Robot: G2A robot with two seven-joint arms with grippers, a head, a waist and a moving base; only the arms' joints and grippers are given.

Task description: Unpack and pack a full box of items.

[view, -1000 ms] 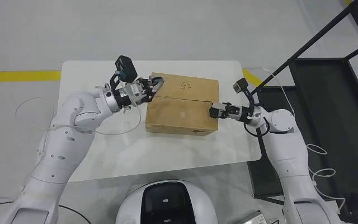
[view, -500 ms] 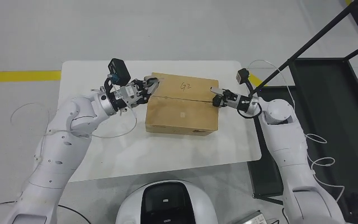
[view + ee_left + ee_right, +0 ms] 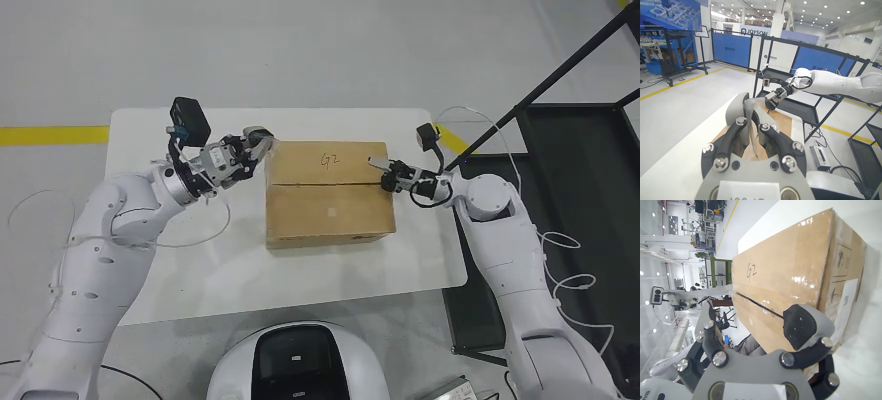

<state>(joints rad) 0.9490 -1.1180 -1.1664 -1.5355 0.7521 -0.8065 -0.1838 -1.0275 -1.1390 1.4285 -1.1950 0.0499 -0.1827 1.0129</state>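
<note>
A closed brown cardboard box (image 3: 325,195) marked "G2" lies in the middle of the white table (image 3: 190,270), with its top seam (image 3: 757,305) showing as an open slit. My left gripper (image 3: 255,140) hangs just off the box's left far corner. It is shut on a strip of clear tape (image 3: 750,121) that stands up between its fingers. The tape (image 3: 715,290) runs from the seam's left end towards that gripper. My right gripper (image 3: 385,170) is open at the seam's right end, with one black pad (image 3: 798,328) over the box's top edge.
A black metal rack (image 3: 570,200) stands just off the table's right side, behind my right arm. Bare table lies in front of the box and to its left. A yellow floor line (image 3: 50,135) runs beyond the table's left end.
My left gripper has drawn back to the left, away from the box, with the tape in it. The right gripper moved forward along the box's right end to the seam. The box shifted slightly right.
</note>
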